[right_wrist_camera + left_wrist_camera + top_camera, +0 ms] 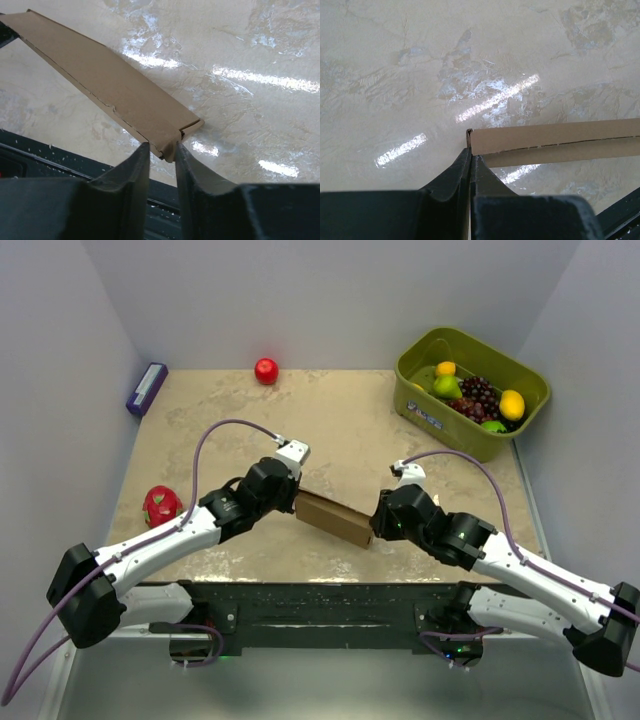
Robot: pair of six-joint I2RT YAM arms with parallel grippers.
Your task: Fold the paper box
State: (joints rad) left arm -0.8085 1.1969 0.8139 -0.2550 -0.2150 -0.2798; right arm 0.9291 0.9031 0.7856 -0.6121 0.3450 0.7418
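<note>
The paper box (334, 518) is a flattened brown cardboard piece held just above the beige table between my two grippers. My left gripper (297, 502) is shut on its left end. In the left wrist view the fingertips (470, 152) pinch a thin cardboard edge, and the box (555, 142) stretches away to the right. My right gripper (372, 531) is closing around the box's right end. In the right wrist view that corner of the box (110, 85) sits between the two fingers, at the gripper (162, 149).
An olive-green bin (420, 400) holding fruit stands at the back right. A red apple (266, 370) lies at the back middle, a purple block (147, 388) at the back left, and a red toy (161, 505) at the left. The table's black front edge (60, 162) lies just below the box.
</note>
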